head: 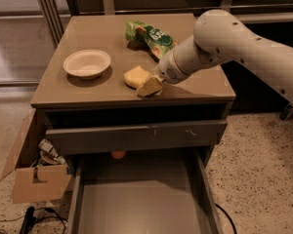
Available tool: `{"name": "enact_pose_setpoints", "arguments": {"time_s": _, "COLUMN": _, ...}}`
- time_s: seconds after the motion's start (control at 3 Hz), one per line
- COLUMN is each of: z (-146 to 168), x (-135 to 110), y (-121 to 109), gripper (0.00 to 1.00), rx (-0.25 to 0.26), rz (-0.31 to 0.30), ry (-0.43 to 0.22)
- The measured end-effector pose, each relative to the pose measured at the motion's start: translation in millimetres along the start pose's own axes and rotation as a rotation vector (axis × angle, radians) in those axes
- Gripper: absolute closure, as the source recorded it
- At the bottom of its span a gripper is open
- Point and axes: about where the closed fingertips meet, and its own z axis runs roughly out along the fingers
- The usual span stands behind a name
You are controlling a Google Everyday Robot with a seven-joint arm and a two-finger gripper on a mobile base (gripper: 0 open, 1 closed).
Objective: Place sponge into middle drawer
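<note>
The yellow sponge [136, 75] lies on the brown cabinet top [88, 91], right of the white bowl. My gripper [149, 87] is low over the cabinet top at the sponge's front right corner, its pale yellow pads right against the sponge. The sponge rests on the surface. The middle drawer [136, 208] is pulled out wide below, its flat grey floor bare.
A white bowl [87, 63] sits at the left of the top. A green snack bag [150, 35] lies behind the sponge. A drawer with a scratched front panel [136, 136] is above the open one. A cardboard box [34, 174] stands on the floor at left.
</note>
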Motion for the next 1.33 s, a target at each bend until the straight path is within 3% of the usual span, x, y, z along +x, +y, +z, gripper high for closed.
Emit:
{"name": "enact_pose_setpoints", "arguments": {"time_s": 0.33, "z": 0, "x": 0, "y": 0, "gripper": 0.88, "rx": 0.0, "rz": 0.0, "ry": 0.0}}
{"name": "enact_pose_setpoints", "arguments": {"time_s": 0.67, "z": 0, "x": 0, "y": 0, "gripper": 1.0, "rx": 0.0, "rz": 0.0, "ry": 0.0}}
{"name": "enact_pose_setpoints", "arguments": {"time_s": 1.0, "z": 3, "x": -3, "y": 1, "gripper": 1.0, "rx": -0.011, "rz": 0.0, "ry": 0.006}}
{"name": "enact_pose_setpoints", "arguments": {"time_s": 1.33, "z": -15, "x": -8, "y": 4, "gripper": 1.0, "rx": -0.006, "rz": -0.004, "ry": -0.014}}
